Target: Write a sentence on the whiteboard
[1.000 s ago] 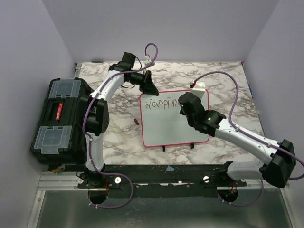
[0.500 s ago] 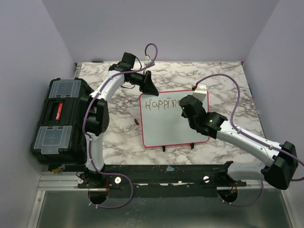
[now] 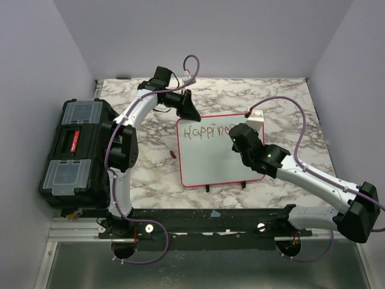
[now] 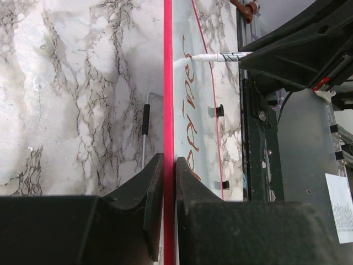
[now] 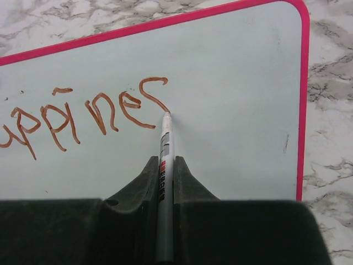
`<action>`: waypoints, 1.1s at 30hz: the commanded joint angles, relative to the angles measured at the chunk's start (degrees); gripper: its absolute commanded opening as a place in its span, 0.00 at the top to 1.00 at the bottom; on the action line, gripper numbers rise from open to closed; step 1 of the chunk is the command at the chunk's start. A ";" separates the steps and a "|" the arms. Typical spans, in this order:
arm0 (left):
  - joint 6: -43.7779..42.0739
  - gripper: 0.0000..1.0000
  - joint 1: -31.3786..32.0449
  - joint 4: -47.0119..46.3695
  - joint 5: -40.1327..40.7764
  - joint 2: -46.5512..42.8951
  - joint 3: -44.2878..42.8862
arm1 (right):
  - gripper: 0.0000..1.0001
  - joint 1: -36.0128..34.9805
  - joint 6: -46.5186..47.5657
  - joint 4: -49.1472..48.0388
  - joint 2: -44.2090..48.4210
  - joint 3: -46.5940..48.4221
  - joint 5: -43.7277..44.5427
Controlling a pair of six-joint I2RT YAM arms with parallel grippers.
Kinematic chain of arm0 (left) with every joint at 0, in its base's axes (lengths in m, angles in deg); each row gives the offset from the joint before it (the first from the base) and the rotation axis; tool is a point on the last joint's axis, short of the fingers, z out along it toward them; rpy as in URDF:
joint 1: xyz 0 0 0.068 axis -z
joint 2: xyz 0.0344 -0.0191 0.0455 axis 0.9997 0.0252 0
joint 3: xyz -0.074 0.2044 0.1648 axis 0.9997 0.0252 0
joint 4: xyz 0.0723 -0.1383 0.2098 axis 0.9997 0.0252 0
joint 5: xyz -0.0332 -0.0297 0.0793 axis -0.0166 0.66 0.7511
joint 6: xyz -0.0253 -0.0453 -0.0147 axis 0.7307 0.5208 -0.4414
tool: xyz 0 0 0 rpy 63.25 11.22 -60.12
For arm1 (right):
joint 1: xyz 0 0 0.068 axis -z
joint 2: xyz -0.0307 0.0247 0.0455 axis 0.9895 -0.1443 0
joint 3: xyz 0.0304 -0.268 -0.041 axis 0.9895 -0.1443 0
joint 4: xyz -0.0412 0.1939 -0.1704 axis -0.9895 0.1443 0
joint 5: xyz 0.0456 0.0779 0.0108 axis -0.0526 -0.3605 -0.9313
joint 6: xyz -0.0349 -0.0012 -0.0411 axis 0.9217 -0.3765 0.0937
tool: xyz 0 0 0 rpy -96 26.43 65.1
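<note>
Marble-patterned table (image 3: 289, 102) between pale lilac walls, seen from above. At 9 o'clock sits a black toolbox (image 3: 75, 153) with clear lid compartments.

Near the centre lies the whiteboard (image 3: 210, 162), glossy white with a thin pink frame and two small black feet at its 6 o'clock edge.

Two white-and-black arms reach in from 6 o'clock. The left gripper (image 4: 169, 160) is at the board's 11 o'clock corner, its jaws pressed together on the pink frame, one on each side of it. The right gripper (image 5: 164, 160) is over the board's upper right part, jaws pinching a slim white marker (image 5: 164, 143).

In the right wrist view the marker's long axis points to 12 o'clock, roughly square to the line of writing, which runs from 9 to 3 o'clock. Its tip touches the board at the tail of the last letter.

The sentence (image 5: 94, 113) is in red-brown handwriting along the board's far edge and reads "Happines" so far, in loose, uneven letters. It looks unfinished: one more "s" seems due.

Blank board lies at 3 o'clock from the tip, up to the frame's rounded corner, so the next stroke likely goes that way. The right arm is the one placed to make it. Room there looks ample, and a letter should fit inside the frame.
</note>
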 commanded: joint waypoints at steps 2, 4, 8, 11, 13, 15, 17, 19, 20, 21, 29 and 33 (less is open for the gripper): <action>-1.98 1.00 -0.20 -2.77 -3.45 -3.62 -0.34 | 0.99 0.33 1.62 -0.71 2.03 -2.20 -5.04; -1.96 1.00 -0.19 -2.81 -3.45 -3.62 -0.42 | 0.99 0.33 2.06 -2.17 2.60 -2.34 -4.86; -2.00 1.00 -0.20 -2.76 -3.45 -3.62 -0.47 | 0.99 0.32 2.61 -2.89 3.32 -1.25 -2.91; -1.95 1.00 -0.17 -2.78 -3.46 -3.61 -0.43 | 0.99 0.29 3.08 -3.83 5.26 -1.12 -1.97; -1.96 1.00 -0.19 -2.78 -3.45 -3.53 -0.43 | 0.99 0.31 3.46 -5.05 7.01 -1.83 -1.27; -1.95 1.00 -0.20 -2.77 -3.45 -3.53 -0.48 | 0.99 0.33 3.44 -6.17 8.86 -2.78 -0.25; -1.97 1.00 -0.19 -2.79 -3.50 -3.57 -0.58 | 0.99 0.32 3.62 -6.69 10.29 -3.65 1.31; -2.02 1.00 -0.18 -2.81 -3.46 -3.53 -0.51 | 0.99 0.28 3.72 -6.17 10.70 -3.95 3.46; -1.88 1.00 -0.18 -2.85 -3.45 -3.53 -0.52 | 0.99 0.32 3.42 -5.44 10.37 -3.68 4.67; -1.82 1.00 -0.18 -2.89 -3.47 -3.45 -0.52 | 0.99 0.37 3.03 -4.32 9.83 -3.20 5.46; -1.86 1.00 -0.18 -2.78 -3.48 -3.53 -0.39 | 0.99 1.26 1.50 -1.57 5.67 -0.80 7.51; -1.86 1.00 -0.23 -2.83 -3.58 -3.53 -0.34 | 0.99 1.64 1.60 -1.60 4.39 -0.20 8.54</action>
